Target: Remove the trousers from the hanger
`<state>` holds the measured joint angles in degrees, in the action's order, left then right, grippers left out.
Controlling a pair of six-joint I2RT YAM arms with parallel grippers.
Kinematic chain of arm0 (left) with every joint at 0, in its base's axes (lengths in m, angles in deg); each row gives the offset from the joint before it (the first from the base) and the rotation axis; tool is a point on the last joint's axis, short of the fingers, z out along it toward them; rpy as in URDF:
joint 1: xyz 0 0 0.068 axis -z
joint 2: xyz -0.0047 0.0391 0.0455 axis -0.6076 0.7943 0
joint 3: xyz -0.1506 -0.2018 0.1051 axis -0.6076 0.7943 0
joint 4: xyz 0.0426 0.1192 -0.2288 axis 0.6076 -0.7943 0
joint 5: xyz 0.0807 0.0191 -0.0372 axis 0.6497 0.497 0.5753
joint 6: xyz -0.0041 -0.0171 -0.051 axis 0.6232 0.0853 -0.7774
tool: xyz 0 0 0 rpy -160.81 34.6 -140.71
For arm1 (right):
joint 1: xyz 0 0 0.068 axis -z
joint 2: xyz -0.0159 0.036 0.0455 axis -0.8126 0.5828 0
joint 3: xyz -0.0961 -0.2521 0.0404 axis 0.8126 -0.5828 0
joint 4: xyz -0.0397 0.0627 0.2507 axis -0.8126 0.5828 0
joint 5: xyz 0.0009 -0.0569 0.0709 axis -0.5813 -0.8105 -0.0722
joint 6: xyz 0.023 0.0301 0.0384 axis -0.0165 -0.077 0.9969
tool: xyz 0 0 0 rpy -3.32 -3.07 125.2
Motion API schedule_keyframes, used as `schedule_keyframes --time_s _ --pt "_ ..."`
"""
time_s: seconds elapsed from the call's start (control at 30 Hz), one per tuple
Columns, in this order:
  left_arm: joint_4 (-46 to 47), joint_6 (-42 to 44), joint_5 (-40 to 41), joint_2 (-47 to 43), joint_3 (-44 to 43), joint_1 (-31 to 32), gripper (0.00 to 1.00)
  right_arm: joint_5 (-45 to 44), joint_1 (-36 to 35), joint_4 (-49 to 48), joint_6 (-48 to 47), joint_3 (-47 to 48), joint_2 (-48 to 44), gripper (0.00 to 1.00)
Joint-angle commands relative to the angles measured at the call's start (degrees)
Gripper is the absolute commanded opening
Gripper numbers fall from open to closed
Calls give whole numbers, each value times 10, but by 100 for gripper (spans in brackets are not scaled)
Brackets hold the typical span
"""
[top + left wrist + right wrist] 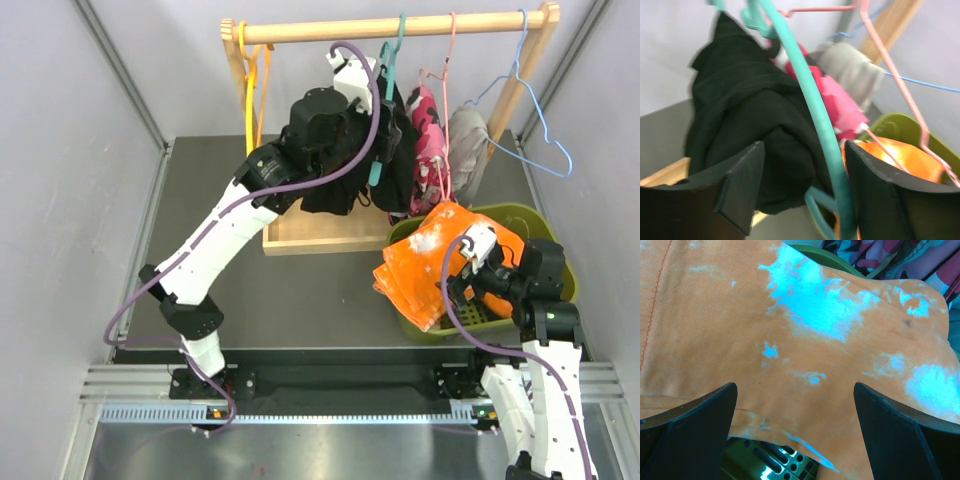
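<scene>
Left hand point(800, 192) is up at the rack point(400, 27), fingers point(740, 185) wide apart, and between them I've got the black trousers point(745, 120) bunched on the teal hanger point(810, 100). The hanger's bar runs down just beside the finger on the right of the wrist view. Whether either pad is pressing on cloth, I can't tell. From the top view the left arm reaches far and right across the surface point(300, 300), and its wrist covers part of that black bundle, which hangs near the middle of the rail.

Right of the black pair, the pink camouflage trousers point(428, 140) hang on a pink hanger point(890, 65), and the grey trousers point(467, 150) are just beside them to the right. A blue hanger point(925, 82) hangs furthest right; whether the grey pair is on it I can't make out. A yellow hanger point(248, 90) hangs at the left end of the rail.

Right hand point(797, 435) is wide open, holding nothing, hovering just over the orange trousers point(790, 340). Those are off the rack: they lie heaped on the green basket point(530, 215), on the right of the surface near the rack's base, with a fold spilling over the basket's near-left rim. Whitish blotches show across the cloth, and the basket's slotted wall shows under its edge in the right wrist view
</scene>
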<state>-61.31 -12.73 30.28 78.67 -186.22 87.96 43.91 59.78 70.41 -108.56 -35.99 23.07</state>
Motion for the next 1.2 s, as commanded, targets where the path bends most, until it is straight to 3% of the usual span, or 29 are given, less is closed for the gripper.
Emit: schedule_keyframes --time_s 0.0,0.1,0.13,0.17,0.2,0.73,1.03,1.17 --pt "6 52 98 10 -34 0 68 16 9 -18 -1 1 -4 100" --pt "12 81 111 27 -50 0 57 16 9 -18 -1 1 -4 100" --pt "11 91 110 32 -58 0 31 16 9 -18 -1 1 -4 100" --pt "10 93 111 37 -65 1 11 16 9 -18 -1 1 -3 100" --pt "10 94 113 41 -72 1 0 16 9 -17 -1 1 -3 100" --pt "190 69 105 -80 -8 3 0 17 9 -17 -2 2 -1 100" --pt "156 45 94 -122 25 3 0 18 9 -15 -3 2 -5 100" --pt "152 20 82 -167 94 2 0 24 9 -13 -6 2 -7 100"
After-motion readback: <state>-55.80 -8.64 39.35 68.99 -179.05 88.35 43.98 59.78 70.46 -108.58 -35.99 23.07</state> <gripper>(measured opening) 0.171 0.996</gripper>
